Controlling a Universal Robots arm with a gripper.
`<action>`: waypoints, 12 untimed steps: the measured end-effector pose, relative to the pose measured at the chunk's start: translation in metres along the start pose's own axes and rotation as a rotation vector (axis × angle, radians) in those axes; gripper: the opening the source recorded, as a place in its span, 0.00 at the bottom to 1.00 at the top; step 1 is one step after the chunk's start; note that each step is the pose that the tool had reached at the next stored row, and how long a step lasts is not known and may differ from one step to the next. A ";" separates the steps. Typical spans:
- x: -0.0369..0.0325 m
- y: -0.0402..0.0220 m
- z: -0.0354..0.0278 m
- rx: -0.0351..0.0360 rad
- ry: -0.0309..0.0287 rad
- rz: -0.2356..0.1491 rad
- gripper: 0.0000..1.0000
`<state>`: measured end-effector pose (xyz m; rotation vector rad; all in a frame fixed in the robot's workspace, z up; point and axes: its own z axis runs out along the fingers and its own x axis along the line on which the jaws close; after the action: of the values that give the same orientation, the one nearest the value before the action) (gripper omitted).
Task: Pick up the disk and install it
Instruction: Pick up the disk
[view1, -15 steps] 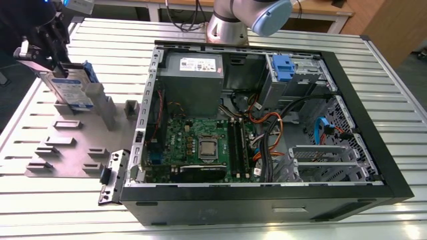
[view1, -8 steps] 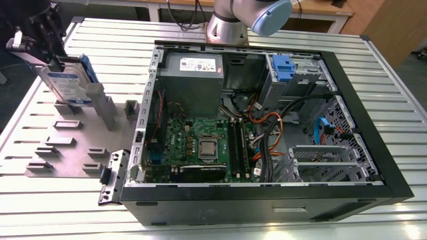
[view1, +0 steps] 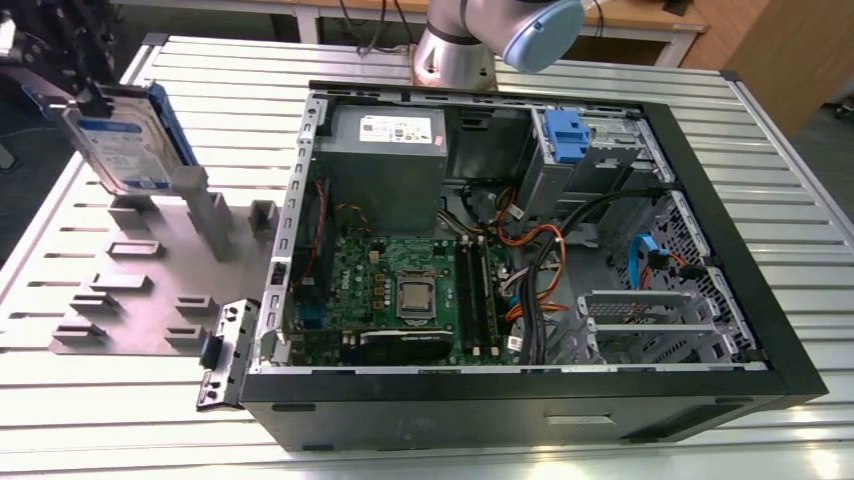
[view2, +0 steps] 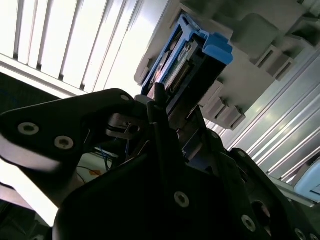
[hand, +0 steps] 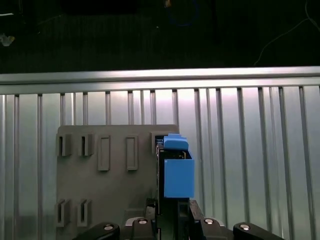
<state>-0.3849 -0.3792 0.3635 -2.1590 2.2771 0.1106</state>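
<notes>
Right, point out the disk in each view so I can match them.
Exterior view: the disk stands on edge at the exterior view's left, over the grey slotted plate.
Second wrist view: the disk is seen end-on, blue end away from the camera, against the plate.
First wrist view: the disk is edge-on, blue side showing, over the plate.
Shared landmark: the grey slotted plate.
</notes>
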 end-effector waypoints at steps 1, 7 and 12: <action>-0.0002 0.0002 -0.0045 -0.0001 0.0001 0.000 0.35; -0.0016 0.0015 -0.0319 -0.0002 0.0001 0.000 0.35; -0.0026 0.0023 -0.0514 -0.0001 0.0000 0.000 0.35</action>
<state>-0.3846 -0.3792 0.4150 -2.1591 2.2771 0.1107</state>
